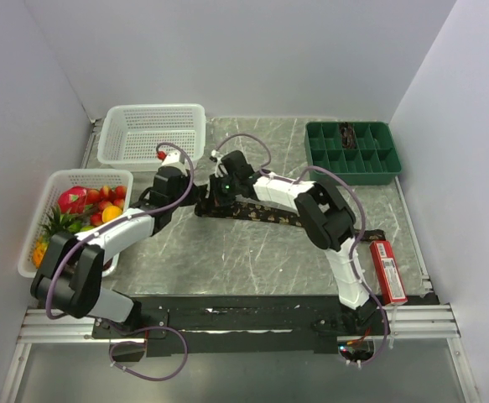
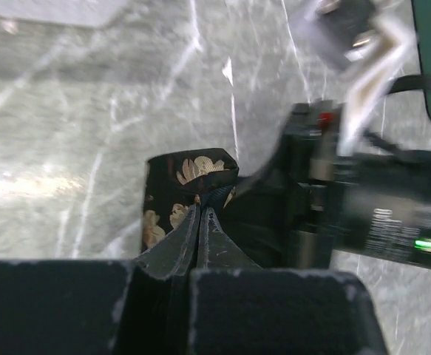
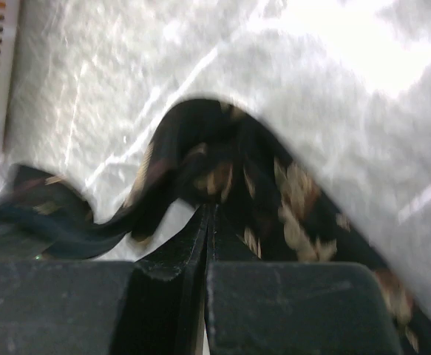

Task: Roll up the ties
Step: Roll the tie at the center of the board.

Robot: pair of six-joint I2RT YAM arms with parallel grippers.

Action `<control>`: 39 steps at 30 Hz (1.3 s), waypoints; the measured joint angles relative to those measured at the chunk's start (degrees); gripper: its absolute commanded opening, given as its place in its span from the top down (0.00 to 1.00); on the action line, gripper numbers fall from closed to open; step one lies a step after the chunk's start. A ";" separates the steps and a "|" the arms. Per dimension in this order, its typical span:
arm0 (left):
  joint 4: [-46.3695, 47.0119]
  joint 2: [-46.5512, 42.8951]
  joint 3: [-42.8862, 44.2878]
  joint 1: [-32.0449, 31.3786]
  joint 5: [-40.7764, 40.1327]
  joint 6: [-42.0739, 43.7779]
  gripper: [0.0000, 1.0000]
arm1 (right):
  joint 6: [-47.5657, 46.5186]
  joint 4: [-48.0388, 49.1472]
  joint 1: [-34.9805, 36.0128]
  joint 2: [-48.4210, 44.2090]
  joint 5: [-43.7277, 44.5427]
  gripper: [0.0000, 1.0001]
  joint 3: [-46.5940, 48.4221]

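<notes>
A dark tie (image 1: 257,213) with a tan pattern lies across the middle of the table, running right from the two grippers. My left gripper (image 1: 195,200) is shut on the tie's folded left end (image 2: 193,171); its fingertips (image 2: 189,229) pinch the fabric. My right gripper (image 1: 219,197) is shut on the same tie (image 3: 289,200) just to the right, where the fabric humps up. Its fingertips (image 3: 200,225) meet on the cloth. The two grippers are almost touching. Part of the tie is hidden under the right arm.
An empty white basket (image 1: 153,134) stands at the back left. A white basket of toy fruit (image 1: 76,210) is at the left. A green compartment tray (image 1: 353,151) is at the back right. A red box (image 1: 388,270) lies at the right front.
</notes>
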 measured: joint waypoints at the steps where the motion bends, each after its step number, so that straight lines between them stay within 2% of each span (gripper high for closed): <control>1: 0.20 0.26 -0.15 -0.22 0.37 0.00 0.99 | -0.22 -0.63 -0.15 -1.09 0.00 1.00 -1.01; 8: 1.20 3.08 -0.31 -1.97 1.33 -0.20 0.99 | -3.78 -7.02 -3.63 -11.74 4.50 1.00 -4.98; 12: 1.86 5.99 0.74 -3.52 1.68 -0.37 0.99 | -4.70 -5.97 -7.41 -19.89 5.68 1.00 -13.53; 18: 3.43 10.64 3.63 -5.81 2.12 -1.27 0.99 | -4.94 -4.31 -9.79 -21.29 4.39 1.00 -18.08; 21: 3.63 12.90 5.22 -6.49 2.16 -1.38 0.80 | -4.59 -2.60 -9.46 -20.92 2.32 1.00 -18.38; 22: 3.72 13.64 5.68 -6.67 2.25 -1.46 0.58 | -4.35 -1.75 -9.35 -20.72 1.66 1.00 -18.38; 25: 4.39 15.28 5.97 -6.86 2.82 -1.73 0.41 | -3.50 0.20 -9.31 -20.33 -0.02 1.00 -18.38; 30: 5.86 16.81 5.75 -6.91 4.70 -2.67 0.40 | -2.10 3.13 -9.25 -19.67 -2.01 1.00 -18.34; 36: 8.52 16.81 4.09 -6.91 5.81 -3.45 0.45 | -1.40 3.91 -8.59 -14.23 -2.89 1.00 -15.69; 39: 8.76 17.22 3.28 -6.40 6.29 -4.44 0.51 | -1.42 4.02 -7.91 -11.41 -1.64 1.00 -14.53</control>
